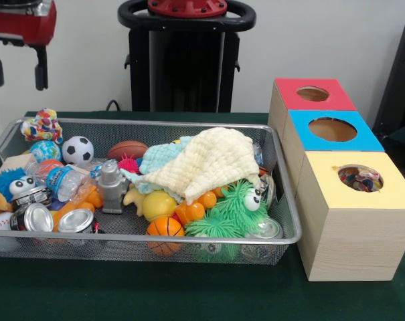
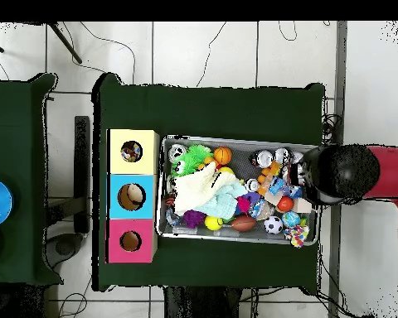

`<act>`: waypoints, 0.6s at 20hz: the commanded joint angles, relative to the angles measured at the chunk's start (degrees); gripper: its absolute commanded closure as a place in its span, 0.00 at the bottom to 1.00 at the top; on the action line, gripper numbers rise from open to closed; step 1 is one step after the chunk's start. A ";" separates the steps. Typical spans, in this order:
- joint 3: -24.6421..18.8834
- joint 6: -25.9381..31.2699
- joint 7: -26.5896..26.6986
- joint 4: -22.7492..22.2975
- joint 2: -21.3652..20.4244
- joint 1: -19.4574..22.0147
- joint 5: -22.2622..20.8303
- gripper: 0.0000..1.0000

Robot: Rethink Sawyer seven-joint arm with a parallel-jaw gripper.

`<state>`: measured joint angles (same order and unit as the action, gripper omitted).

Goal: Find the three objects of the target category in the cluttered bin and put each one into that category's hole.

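Hand (image 1: 18, 67) half cut off above bin (image 1: 189, 124) corner.

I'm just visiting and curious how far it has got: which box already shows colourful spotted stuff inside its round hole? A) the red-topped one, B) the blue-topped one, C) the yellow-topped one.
C: in the front view, the hole of the yellow-topped box shows colourful spotted material inside, while the red-topped box and blue-topped box show only plain interiors.
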<state>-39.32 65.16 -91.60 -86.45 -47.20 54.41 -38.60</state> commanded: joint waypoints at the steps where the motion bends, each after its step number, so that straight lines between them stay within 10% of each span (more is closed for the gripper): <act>1: -0.84 8.09 20.10 -8.30 -1.49 1.83 1.29 0.00; 12: -0.57 3.61 16.78 -10.03 2.99 2.62 -0.72 0.00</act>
<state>-39.33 67.16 -91.43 -88.35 -47.65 56.64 -38.12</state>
